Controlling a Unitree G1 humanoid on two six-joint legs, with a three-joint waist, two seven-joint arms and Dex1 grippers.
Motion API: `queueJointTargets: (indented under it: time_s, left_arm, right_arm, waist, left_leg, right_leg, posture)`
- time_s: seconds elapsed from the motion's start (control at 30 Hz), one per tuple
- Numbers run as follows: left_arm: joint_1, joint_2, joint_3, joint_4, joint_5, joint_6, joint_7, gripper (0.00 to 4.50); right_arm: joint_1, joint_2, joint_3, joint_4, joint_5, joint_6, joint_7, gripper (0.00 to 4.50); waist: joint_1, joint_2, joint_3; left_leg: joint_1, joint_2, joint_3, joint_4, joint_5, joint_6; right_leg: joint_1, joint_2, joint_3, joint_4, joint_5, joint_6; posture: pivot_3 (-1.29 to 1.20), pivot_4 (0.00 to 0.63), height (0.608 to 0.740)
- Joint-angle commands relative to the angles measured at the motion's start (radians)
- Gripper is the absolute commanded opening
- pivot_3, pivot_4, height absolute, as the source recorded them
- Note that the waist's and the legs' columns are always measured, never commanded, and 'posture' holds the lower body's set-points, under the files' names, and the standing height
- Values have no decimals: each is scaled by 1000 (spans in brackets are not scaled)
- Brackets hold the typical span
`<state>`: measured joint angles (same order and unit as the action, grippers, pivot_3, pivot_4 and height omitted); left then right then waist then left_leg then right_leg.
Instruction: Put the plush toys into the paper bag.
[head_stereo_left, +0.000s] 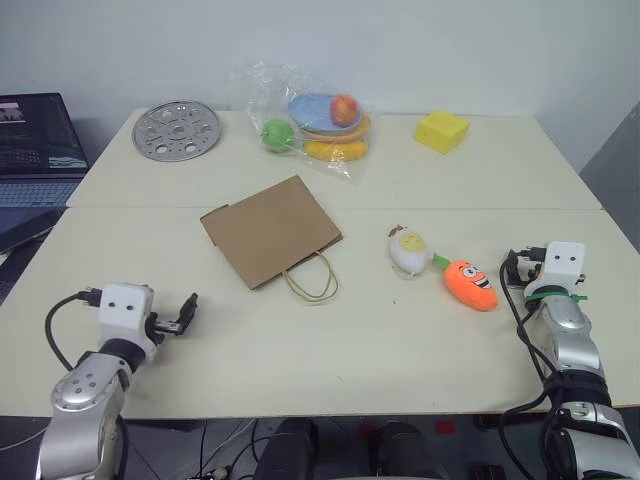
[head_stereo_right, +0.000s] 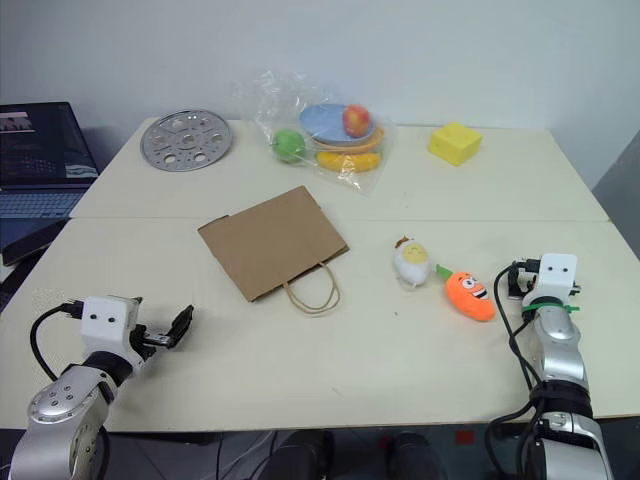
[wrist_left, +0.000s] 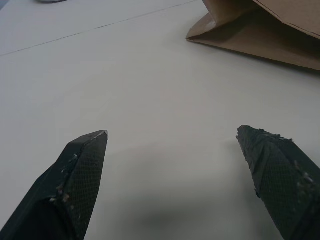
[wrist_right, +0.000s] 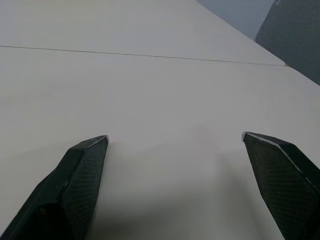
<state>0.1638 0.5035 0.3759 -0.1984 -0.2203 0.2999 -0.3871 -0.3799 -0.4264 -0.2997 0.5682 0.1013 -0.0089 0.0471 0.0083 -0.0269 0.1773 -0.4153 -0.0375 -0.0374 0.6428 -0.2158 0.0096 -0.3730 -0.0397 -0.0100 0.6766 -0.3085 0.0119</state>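
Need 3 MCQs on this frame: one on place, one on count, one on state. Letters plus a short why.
1. Where does the carrot plush lie?
A. inside the paper bag
B. on the table beside the egg plush, near the right gripper
C. on the perforated metal disc

2. How many plush toys lie on the table?
A. one
B. two
C. four

3. What state is the paper bag in?
A. lying flat
B. standing upright and open
C. held by the left gripper

Key: 1 B, carrot and egg lie side by side on the robot's right. 2 B, just egg and carrot. 3 A, the bag lies flat, handles on the table, both grippers open and empty.
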Motion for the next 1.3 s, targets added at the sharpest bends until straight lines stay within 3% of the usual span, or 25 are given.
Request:
queueJointTargets:
  time_s: [0.03,0.6,0.77,0.93,1.13,1.3]
  left_arm:
    - [-1,6,0,-41,-4,-4,-7,4439]
    - [53,53,45,-128,-71,-2,-99,4439]
    - [60,112,93,-179,-110,32,-140,4439]
    - [31,220,106,-250,-156,106,-215,4439]
    - [-187,354,-29,-317,-207,232,-283,4439]
    - [-456,380,-310,-320,-209,334,-378,4439]
  right_arm:
    - [21,-8,-18,0,2,21,-16,4500]
    - [16,-31,21,-68,-17,-13,38,4500]
    - [-11,-67,31,-158,-2,14,105,4500]
    - [-68,-118,75,-249,33,72,261,4500]
    - [-149,-155,149,-368,154,188,548,4500]
    - [-154,-191,230,-546,316,355,819,4500]
  waist:
    - [0,0,0]
    - [-1,2,1]
    - [-9,7,5]
    - [-10,10,7]
    - [-7,10,8]
    - [-1,10,9]
  left_leg:
    - [0,0,0,0,0,0]
    - [0,0,0,-1,0,0]
    - [-1,0,0,-2,0,0]
    - [-1,0,0,-2,0,0]
    - [-1,0,0,-2,0,0]
    - [-2,-1,0,-2,0,0]
  right_leg:
    - [0,0,0,0,0,0]
    - [-1,0,0,0,-1,-1]
    - [-2,0,0,0,-1,-2]
    - [-3,0,0,1,-1,-2]
    - [-2,1,-1,1,-1,-2]
    - [-2,0,-1,0,0,-1]
  posture:
    - [0,150,740]
    - [0,150,740]
    - [0,150,740]
    - [0,150,740]
    - [0,150,740]
    - [0,150,740]
